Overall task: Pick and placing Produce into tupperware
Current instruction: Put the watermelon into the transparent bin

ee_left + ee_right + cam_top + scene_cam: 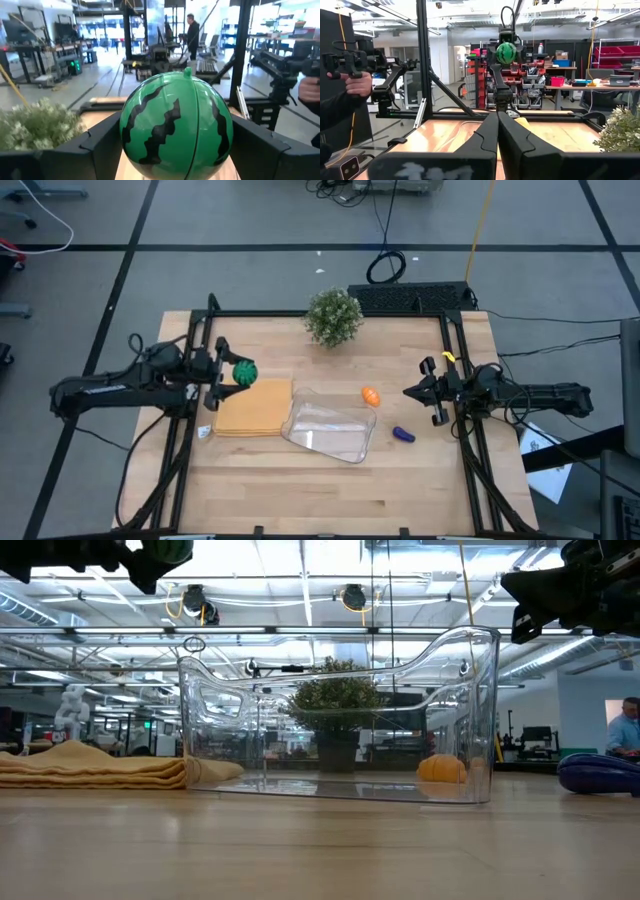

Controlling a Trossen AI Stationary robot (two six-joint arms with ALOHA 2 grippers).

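1. Left gripper [236, 373]: its fingers [95, 150] stand wide, clamped on the green piece [176, 125], raised off the tabletop [300, 490].
2. Right gripper [412, 392]: fingers [482, 140] pressed together, empty.
3. Tupperware [330, 427], orange piece [371, 395] and purple piece [403, 434] lie between the two sets of fingers.

The tupperware [330, 428] sits near the middle of the table [330, 490], with the mat [252, 407] touching its left side. The potted plant [333, 317] stands behind both, at the table's far edge. The rounded produce piece [371, 395] lies just beyond the tupperware's far right corner; the elongated piece [403, 434] lies to its right. The round piece [244, 373] is held above the mat's far edge in the left gripper [232, 374]. The right gripper [412, 392] hangs right of the tupperware.
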